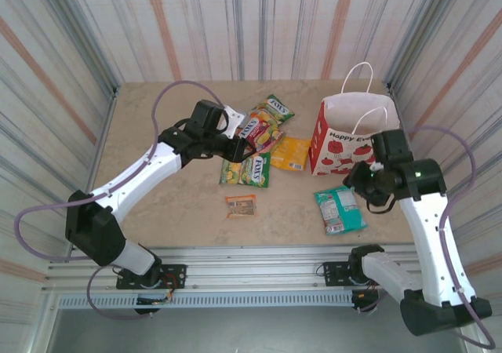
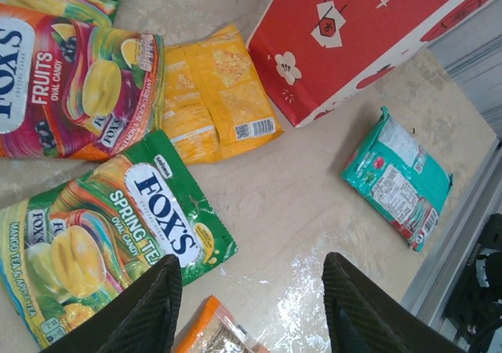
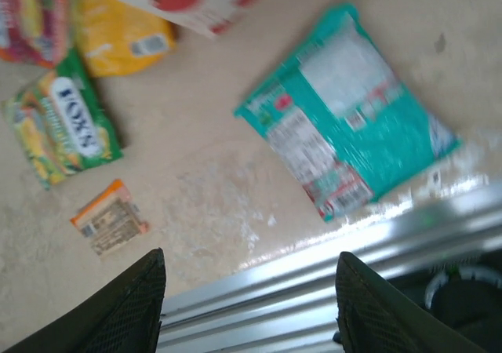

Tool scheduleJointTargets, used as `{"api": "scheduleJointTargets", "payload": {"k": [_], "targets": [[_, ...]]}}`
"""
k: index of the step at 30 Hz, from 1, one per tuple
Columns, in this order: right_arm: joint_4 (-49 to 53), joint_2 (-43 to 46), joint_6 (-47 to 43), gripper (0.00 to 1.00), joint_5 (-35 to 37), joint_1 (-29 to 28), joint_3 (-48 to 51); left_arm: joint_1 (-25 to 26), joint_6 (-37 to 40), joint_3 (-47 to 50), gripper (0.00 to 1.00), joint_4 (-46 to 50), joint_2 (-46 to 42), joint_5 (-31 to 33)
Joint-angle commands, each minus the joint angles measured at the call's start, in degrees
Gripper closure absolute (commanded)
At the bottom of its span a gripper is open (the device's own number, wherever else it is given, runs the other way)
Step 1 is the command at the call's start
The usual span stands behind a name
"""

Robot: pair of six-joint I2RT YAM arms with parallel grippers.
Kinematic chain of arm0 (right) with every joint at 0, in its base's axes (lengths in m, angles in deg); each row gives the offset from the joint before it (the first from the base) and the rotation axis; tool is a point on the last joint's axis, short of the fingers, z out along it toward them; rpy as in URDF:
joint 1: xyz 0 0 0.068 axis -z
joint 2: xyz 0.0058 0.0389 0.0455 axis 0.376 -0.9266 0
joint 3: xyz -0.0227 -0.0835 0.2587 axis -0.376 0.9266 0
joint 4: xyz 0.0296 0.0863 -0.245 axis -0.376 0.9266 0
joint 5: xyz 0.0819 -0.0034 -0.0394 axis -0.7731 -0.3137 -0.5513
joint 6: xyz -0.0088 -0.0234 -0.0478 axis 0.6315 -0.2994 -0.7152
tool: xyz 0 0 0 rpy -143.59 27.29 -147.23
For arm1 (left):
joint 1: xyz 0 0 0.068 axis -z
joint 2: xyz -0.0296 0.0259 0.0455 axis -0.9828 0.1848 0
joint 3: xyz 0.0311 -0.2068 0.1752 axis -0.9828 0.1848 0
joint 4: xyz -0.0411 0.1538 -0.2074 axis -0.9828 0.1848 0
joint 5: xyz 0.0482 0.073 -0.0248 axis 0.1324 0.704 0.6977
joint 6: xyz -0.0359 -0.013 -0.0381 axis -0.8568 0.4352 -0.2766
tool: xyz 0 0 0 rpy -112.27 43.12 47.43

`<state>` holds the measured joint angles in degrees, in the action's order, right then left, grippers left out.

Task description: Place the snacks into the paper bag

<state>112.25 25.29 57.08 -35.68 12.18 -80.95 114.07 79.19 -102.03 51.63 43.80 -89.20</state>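
Note:
The white apple-print paper bag (image 1: 353, 129) stands upright at the right rear, and its red side (image 2: 353, 31) shows in the left wrist view. Packets lie flat on the table: a green Fox's (image 1: 274, 107), a red-orange Fox's (image 1: 259, 129) (image 2: 70, 78), a yellow packet (image 1: 289, 153) (image 2: 212, 94), a green Fox's Spring Tea (image 1: 247, 170) (image 2: 102, 235), a small orange-brown one (image 1: 241, 205) (image 3: 110, 216) and a teal one (image 1: 340, 209) (image 3: 349, 110). My left gripper (image 1: 239, 136) (image 2: 251, 290) hovers open over the Fox's packets, holding nothing. My right gripper (image 1: 365, 179) (image 3: 251, 290) is open and empty between the bag and the teal packet.
The aluminium rail (image 1: 259, 259) (image 3: 314, 290) runs along the table's near edge, just below the teal packet. Corrugated walls (image 1: 70, 70) close in the table on three sides. Bare tabletop (image 1: 157, 204) lies at the front left.

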Motion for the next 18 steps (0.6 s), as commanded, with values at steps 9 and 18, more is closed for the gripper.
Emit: {"api": "scheduleJointTargets", "payload": {"k": [9,18], "targets": [[-17.7,13.0,35.0,0.40,-8.2,-0.2,31.2,1.1,-2.5,6.1,0.48,-2.2,-4.0,0.6],[-25.0,14.2,45.7,0.41,-8.5,0.4,42.3,1.1,-3.7,9.5,0.48,-2.8,-5.6,1.4]]}}
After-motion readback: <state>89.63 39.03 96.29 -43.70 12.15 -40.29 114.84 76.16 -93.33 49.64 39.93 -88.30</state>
